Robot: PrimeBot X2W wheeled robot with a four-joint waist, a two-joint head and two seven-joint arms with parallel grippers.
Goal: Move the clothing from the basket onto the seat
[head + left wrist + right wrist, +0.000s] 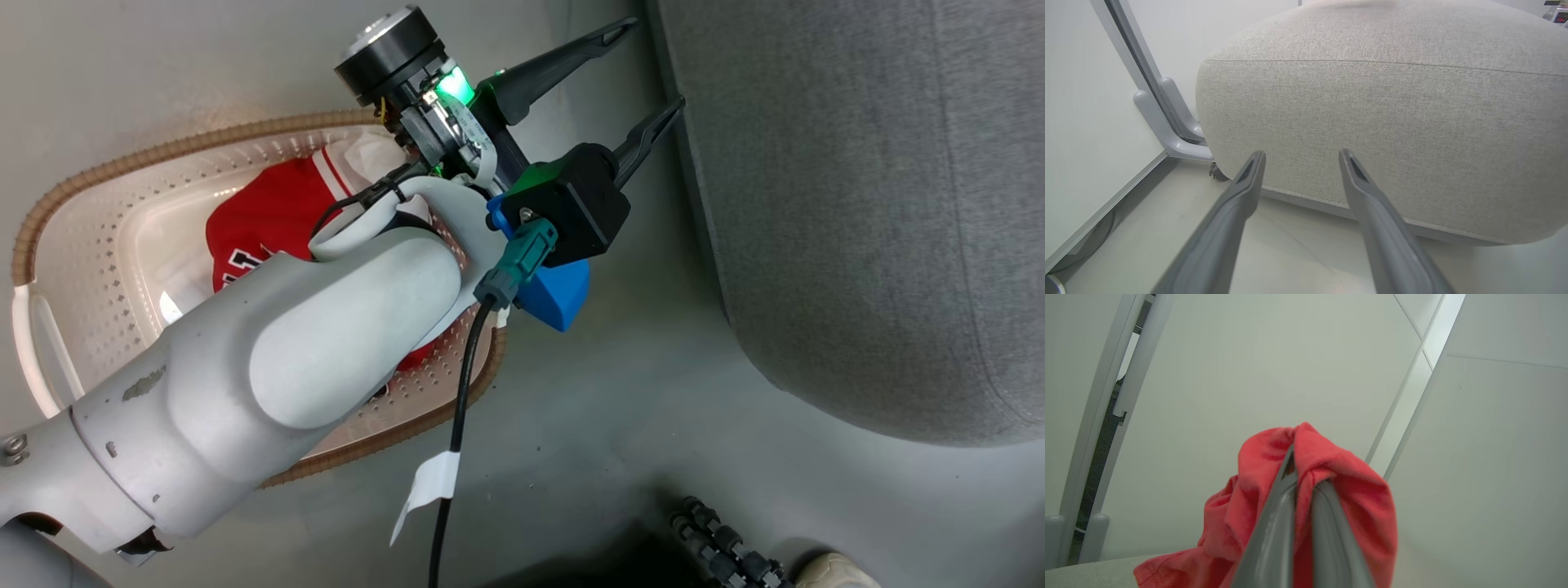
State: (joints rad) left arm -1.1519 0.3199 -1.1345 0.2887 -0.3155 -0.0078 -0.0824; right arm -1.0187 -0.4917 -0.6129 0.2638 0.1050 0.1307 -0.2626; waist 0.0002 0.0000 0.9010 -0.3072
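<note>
My left arm (269, 359) stretches from the lower left of the head view up across the basket (163, 151). Its two dark fingers (563, 65) reach past the basket's rim, over the floor (612, 408), and point toward the edge of the seat (857, 204). My left jaws stand wide with nothing between them. In the left wrist view their fingers (1241, 192) are spread above the floor and aimed at the seat's (1392, 102) upright front face, below its stitched seam, near it but apart. The red jersey (269, 204) with white trim lies crumpled in the basket. It is under my left forearm and behind these jaws, well apart from their tips.

My right jaws are clamped tight on a red garment (1355, 498). In the right wrist view the fingers (1274, 522) face a white wall panel (1249, 375). The cloth bunches over the tips and droops down the view's left side. Its lower edge hangs at a strip of grey seat fabric (1086, 575); whether it touches, I cannot tell.
</note>
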